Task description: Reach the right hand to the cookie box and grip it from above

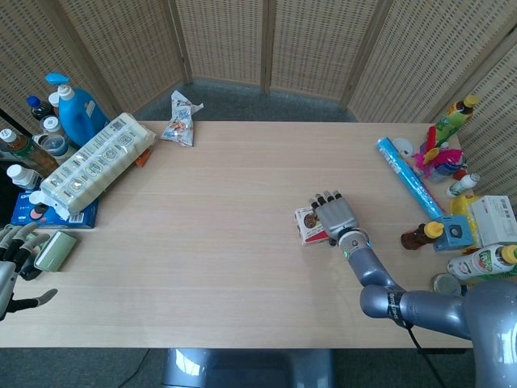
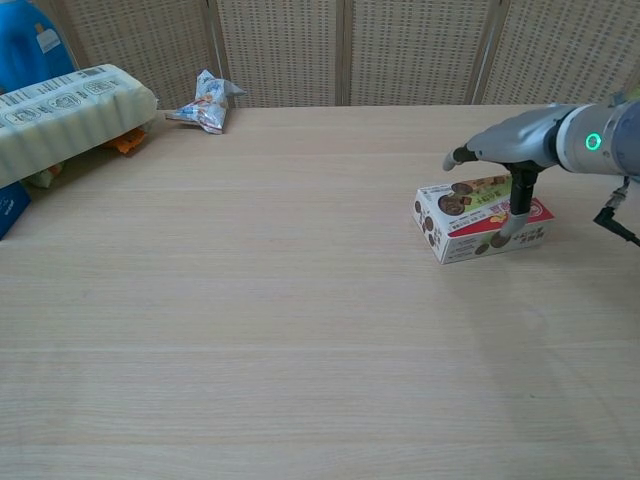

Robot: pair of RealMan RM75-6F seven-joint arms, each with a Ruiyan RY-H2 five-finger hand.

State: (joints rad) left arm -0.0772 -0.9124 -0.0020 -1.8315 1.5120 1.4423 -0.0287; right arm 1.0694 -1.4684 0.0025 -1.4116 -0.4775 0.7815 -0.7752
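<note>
Fingers (image 2: 462, 156) of the right hand (image 1: 337, 217) reach flat over the cookie box (image 2: 481, 218), spread and not yet closed on it; the thumb hangs down across the box's near long face, seemingly touching it. The box lies right of the counter's (image 1: 226, 226) middle, directly under that hand, its long axis running roughly left to right and slightly skewed to the counter's edges. For a grip from above, I judge the hand needs to sink and curl over the far long face against the thumb. The left hand (image 1: 14, 257) rests off the left edge, fingers loosely apart and empty, well away. A blue tube (image 1: 408, 177) and brown bottle (image 1: 422, 235) stand toward the right edge, clear of the box. Nothing blocks the descent.
</note>
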